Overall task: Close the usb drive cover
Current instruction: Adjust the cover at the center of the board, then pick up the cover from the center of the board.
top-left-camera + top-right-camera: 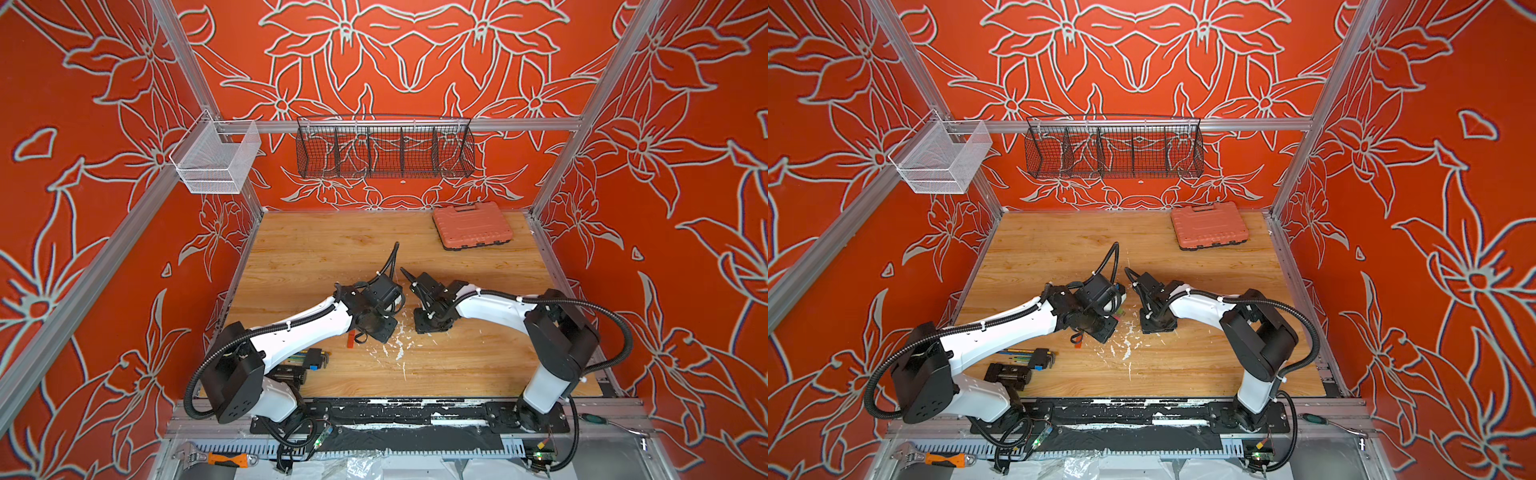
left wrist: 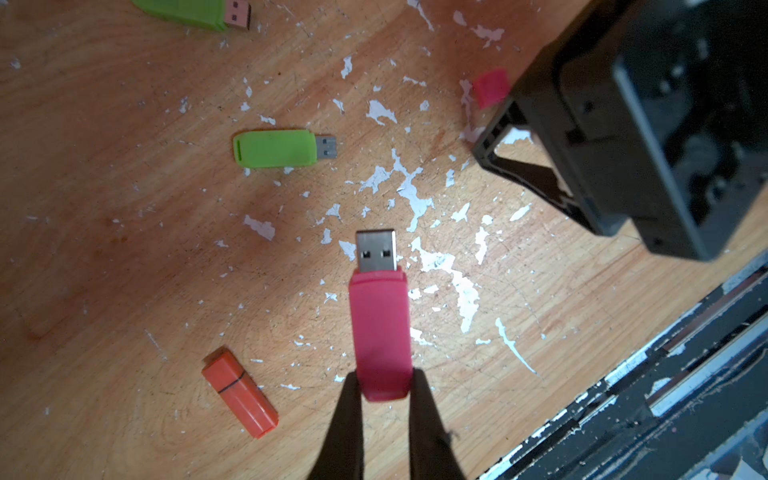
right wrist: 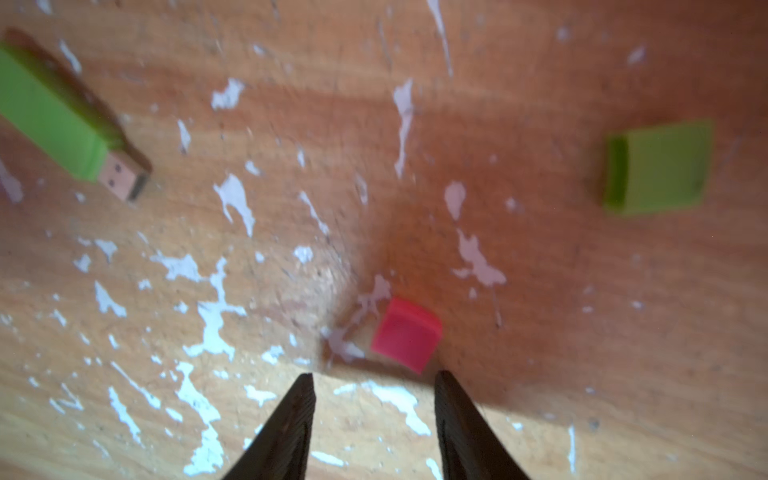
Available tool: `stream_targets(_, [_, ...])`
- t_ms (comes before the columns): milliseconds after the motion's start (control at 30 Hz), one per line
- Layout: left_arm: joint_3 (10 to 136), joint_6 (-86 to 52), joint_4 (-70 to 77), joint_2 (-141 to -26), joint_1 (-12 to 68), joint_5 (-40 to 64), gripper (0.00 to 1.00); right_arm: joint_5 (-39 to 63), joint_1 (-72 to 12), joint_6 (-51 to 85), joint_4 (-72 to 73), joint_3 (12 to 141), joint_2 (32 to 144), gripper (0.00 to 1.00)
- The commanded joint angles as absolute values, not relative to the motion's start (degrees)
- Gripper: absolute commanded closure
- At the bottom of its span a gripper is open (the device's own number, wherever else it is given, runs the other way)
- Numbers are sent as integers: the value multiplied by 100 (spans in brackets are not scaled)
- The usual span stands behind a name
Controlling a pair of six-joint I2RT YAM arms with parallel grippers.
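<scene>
Left fingers (image 2: 345, 428) clamped tight; right fingers (image 3: 291, 428) apart, tips angled downward

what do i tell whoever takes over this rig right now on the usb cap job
Left pincer: shut on the tail of the pink usb drive, plug bare.
Right pincer: open, empty, tips just short of the pink cap, which lies loose on the wooden table.
Done: drive gripped.
Left: grasp the cap and push it onto the plug.
Nearby: an uncapped green drive, a loose green cap and a capped orange drive.
</scene>
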State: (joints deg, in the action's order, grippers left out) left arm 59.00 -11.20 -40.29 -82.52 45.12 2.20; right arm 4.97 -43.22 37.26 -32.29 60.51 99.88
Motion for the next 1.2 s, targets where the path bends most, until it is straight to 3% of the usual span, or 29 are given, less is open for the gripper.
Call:
stream_targets(0, [5821,-1177,-4140,-8063,4544,226,91,228,-4320,3915,-3562,6195,10208,51])
stream_targets(267, [5803,-1151,-4079,-8098,4544,263,91,-176,-4315,3873,-3912,6508,10495,52])
stream_targets(700, [5705,-1178,-3957,-8037,4544,378,92,-187,-4316,4231,-3567,6554,10677,72])
stream_targets(1033, [5643,-1219,-3876,-7954,4544,475,92,-183,-4346,4209,-3577,6776,10903,68])
stream_targets(1167, [5617,-1212,-3884,-7949,4544,447,91,-243,-4352,4207,-3627,6749,10924,72])
